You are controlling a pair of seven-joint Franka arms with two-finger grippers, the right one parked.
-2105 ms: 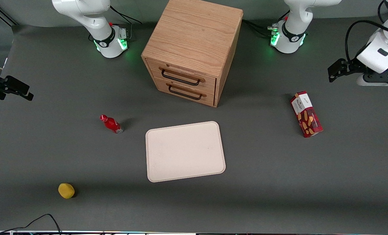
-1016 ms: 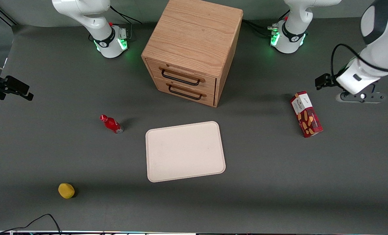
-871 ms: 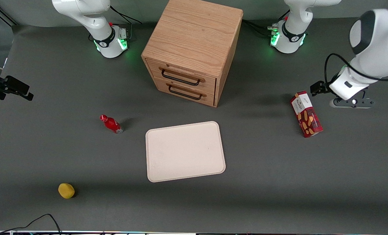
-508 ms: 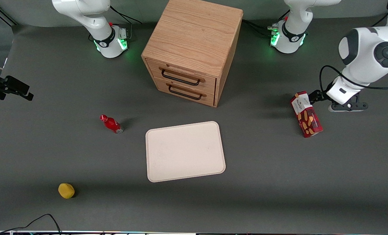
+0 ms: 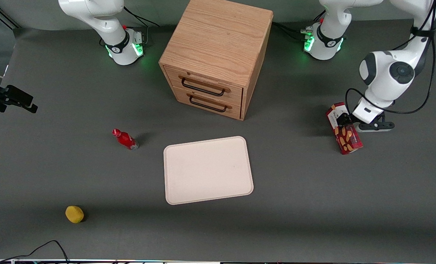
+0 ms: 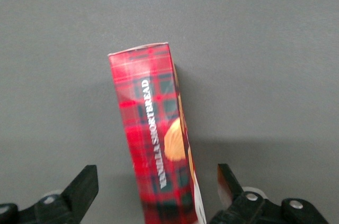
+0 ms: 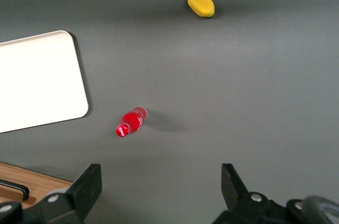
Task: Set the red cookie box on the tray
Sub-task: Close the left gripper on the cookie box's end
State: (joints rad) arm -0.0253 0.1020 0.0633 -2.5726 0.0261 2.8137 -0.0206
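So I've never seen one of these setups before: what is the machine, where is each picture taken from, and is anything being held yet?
These are two white robot arms bolted to a grey table. Only one works here. One picture looks at the table from the front; the other two come from small cameras on each arm's wrist, looking down past the fingers. The working arm's pincer hangs over the red cookie box, open, with one finger on each side of it, not yet closed, so nothing is held. The box lies toward the working arm's end of the table. The tray where it should go sits mid-table, in front of the wooden drawer cabinet. A small red bottle and a yellow object lie toward the parked arm's end.
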